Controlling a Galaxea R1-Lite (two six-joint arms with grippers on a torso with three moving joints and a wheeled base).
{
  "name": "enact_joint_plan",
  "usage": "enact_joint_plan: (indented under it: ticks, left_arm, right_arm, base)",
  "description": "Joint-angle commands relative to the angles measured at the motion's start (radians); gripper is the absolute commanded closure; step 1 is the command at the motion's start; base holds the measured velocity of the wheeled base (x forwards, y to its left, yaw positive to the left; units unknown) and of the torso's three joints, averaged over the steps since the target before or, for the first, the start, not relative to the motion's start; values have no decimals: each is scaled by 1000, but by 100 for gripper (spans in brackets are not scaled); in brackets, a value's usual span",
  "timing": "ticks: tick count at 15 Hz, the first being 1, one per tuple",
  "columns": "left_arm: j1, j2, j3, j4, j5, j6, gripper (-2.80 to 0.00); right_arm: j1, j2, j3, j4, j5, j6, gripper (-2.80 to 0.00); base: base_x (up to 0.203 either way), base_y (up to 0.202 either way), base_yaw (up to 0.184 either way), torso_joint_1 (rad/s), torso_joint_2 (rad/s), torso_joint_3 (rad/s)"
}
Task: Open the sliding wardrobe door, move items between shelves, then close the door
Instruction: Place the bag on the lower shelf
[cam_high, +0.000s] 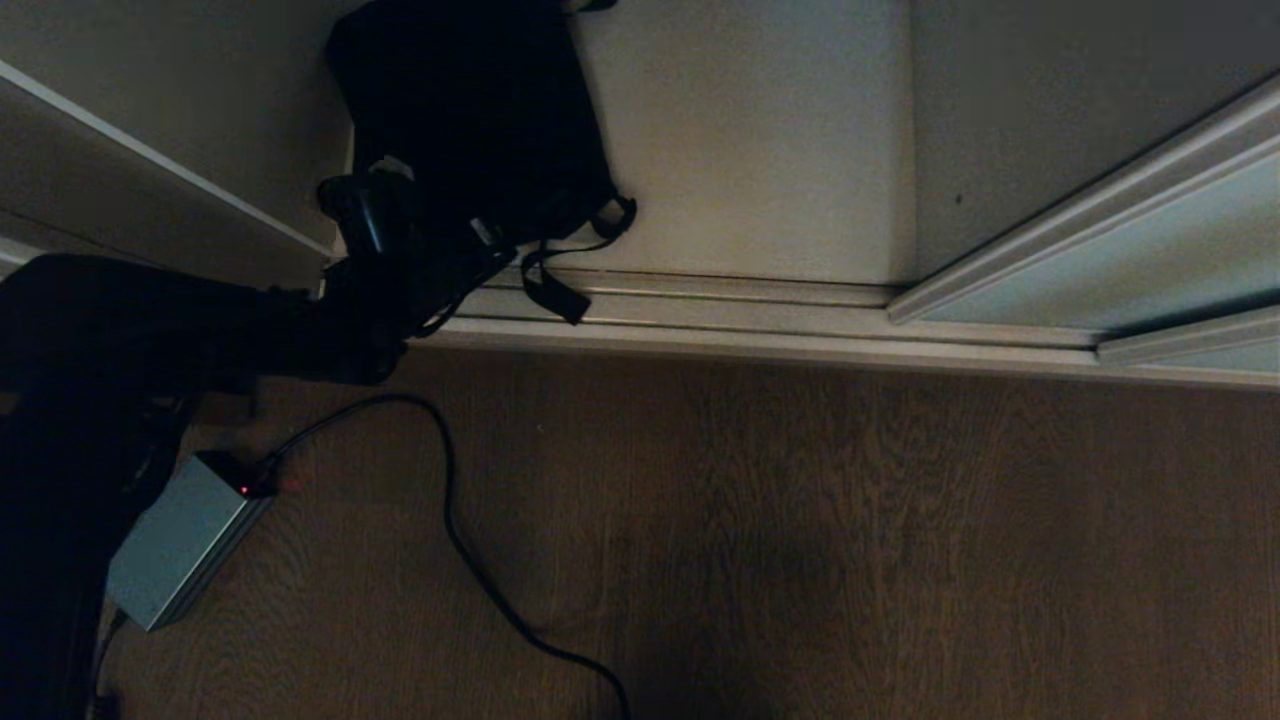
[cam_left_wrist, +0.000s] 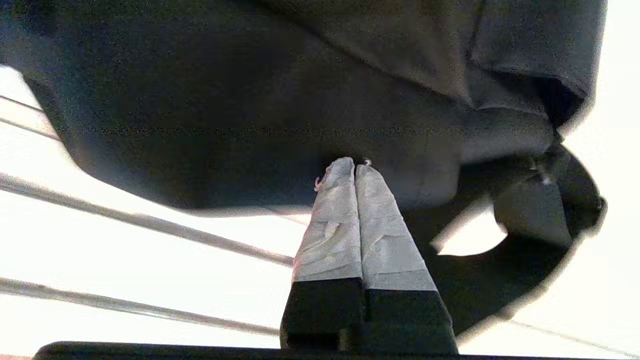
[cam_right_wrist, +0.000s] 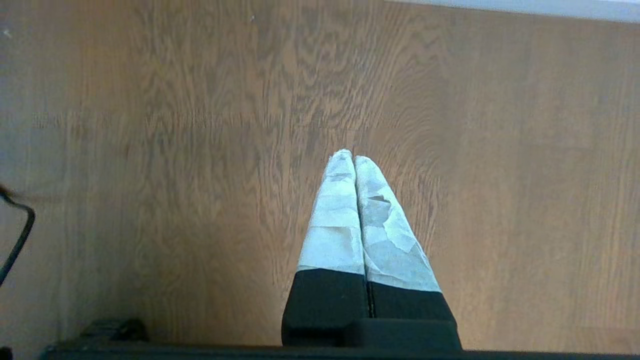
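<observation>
One dim wood-grain floor (cam_high: 800, 520)

Black arm (cam_high: 150, 320); black fingers (cam_right_wrist: 345, 220) wrapped in white tape (creased).

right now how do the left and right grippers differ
The left gripper reaches into the wardrobe, its tips against the black bag; the right gripper hangs over bare wooden floor, touching nothing. Only the left arm shows in the head view. Both are shut, with pale wrapped fingers.
</observation>
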Motion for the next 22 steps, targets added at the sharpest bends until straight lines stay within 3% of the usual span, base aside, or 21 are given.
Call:
enact_joint_plan:
  ticks: [1,2,4,5,11,14,19,22]
  left_arm:
    - [-23,-5,31,0,5,19,0]
    - [-37,-11,42,-4,7,22,0]
    - [-62,-12,65,10,73,45,0]
    - [-67,-24,97,30,103,91,0]
    - [-94,-201,259,184,107,178,0]
    - [-107,-367,366,191,110,229,0]
    - [-105,-713,373,310,129,258,0]
    - [-31,-920,390,406,132,368,0]
  right_arm:
    - [0,-3,1,0,0,0,0]
    - [0,-3,1,0,0,0,0]
    - [0,-3,2,0,0,0,0]
    - [0,-3,2,0,0,0,0]
    - [0,-3,2,0,0,0,0]
    - [0,-3,1,0,0,0,0]
    - [0,-3,1,0,0,0,0]
    - [0,-3,0,0,0,0,0]
  base:
    - [0,0,0,0,0,0]
    - [0,0,0,0,0,0]
    - [0,0,0,0,0,0]
    - [0,0,0,0,0,0]
    - [0,0,0,0,0,0]
    - [0,0,0,0,0,0]
    - [0,0,0,0,0,0]
    - [0,0,0,0,0,0]
